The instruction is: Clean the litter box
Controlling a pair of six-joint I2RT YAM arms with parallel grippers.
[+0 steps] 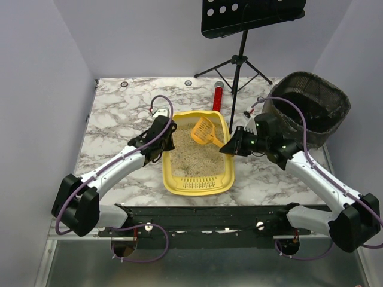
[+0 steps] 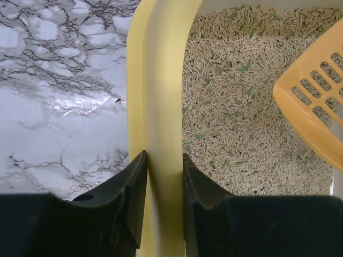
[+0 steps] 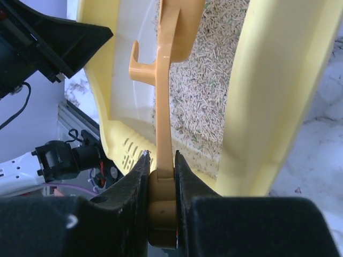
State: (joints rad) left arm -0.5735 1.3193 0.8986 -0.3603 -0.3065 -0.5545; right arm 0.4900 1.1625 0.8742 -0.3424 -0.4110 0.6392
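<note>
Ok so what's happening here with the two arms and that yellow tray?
The left gripper is clamped on the left wall of the yellow rectangular plastic litter box, steadying it. The right gripper holds the handle of a small orange slotted plastic scoop, its head over the beige litter toward the box's far end. A black mesh bin stands to the right.

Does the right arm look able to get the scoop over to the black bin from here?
Probably yes. The right gripper is shut on the scoop handle, and the black bin stands open-topped close beside that arm at the far right, with nothing visible between them.
</note>
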